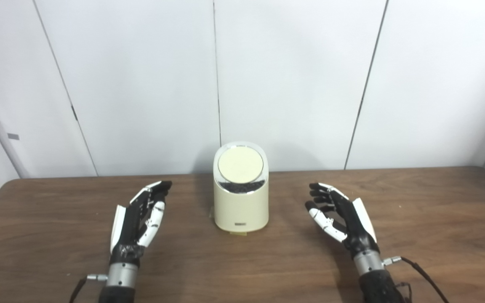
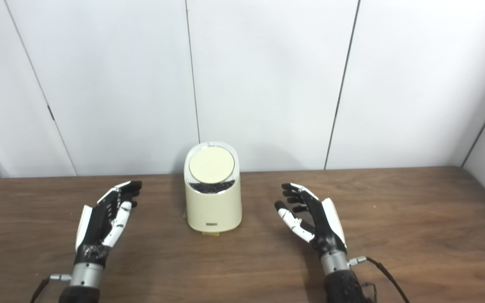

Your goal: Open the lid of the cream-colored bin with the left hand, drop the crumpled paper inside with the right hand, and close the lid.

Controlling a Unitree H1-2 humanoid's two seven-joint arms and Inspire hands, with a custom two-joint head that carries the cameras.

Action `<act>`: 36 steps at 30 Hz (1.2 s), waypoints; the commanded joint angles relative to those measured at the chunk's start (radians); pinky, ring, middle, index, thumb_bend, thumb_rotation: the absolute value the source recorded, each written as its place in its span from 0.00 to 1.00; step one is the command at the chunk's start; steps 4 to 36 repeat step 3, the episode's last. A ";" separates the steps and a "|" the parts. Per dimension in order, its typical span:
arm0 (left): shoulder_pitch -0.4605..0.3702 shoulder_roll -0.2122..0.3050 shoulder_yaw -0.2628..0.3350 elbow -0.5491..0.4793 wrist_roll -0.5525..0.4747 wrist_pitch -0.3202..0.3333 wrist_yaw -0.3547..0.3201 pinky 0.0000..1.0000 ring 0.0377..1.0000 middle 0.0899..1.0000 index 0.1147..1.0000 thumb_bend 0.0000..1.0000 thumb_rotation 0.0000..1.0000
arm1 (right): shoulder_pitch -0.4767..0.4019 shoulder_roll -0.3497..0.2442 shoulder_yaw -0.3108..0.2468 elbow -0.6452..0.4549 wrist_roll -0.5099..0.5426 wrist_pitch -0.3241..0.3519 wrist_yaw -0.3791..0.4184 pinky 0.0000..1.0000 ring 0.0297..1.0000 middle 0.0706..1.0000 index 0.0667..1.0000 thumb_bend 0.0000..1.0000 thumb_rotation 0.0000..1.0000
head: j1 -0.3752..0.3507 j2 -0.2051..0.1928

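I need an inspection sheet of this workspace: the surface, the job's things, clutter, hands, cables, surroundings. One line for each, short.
Surface: brown wooden table, bare around the bin.
Job's things: cream-colored bin upright at the table's centre back; round lid in place, with a dark strip showing below it. Crumpled paper: nothing seen.
Clutter: nothing seen.
Hands: left hand and right hand open, empty, either side of the bin, apart from it.
Cables: black cable at the right wrist; another cable at the left wrist.
Surroundings: white panelled wall behind.
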State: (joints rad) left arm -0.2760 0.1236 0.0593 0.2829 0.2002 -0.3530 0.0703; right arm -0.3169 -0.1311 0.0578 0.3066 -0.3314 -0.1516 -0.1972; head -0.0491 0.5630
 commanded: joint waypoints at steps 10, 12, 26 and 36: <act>-0.006 0.006 -0.033 0.016 0.021 -0.012 0.003 0.70 0.77 0.77 0.75 0.25 0.69 | -0.038 0.006 -0.023 -0.021 0.041 -0.041 -0.004 0.63 0.72 0.72 0.73 0.24 0.47 | 0.004 0.003; -0.006 0.006 -0.033 0.016 0.021 -0.012 0.003 0.70 0.77 0.77 0.75 0.25 0.69 | -0.038 0.006 -0.023 -0.021 0.041 -0.041 -0.004 0.63 0.72 0.72 0.73 0.24 0.47 | 0.004 0.003; -0.006 0.006 -0.033 0.016 0.021 -0.012 0.003 0.70 0.77 0.77 0.75 0.25 0.69 | -0.038 0.006 -0.023 -0.021 0.041 -0.041 -0.004 0.63 0.72 0.72 0.73 0.24 0.47 | 0.004 0.003; -0.006 0.006 -0.033 0.016 0.021 -0.012 0.003 0.70 0.77 0.77 0.75 0.25 0.69 | -0.038 0.006 -0.023 -0.021 0.041 -0.041 -0.004 0.63 0.72 0.72 0.73 0.24 0.47 | 0.004 0.003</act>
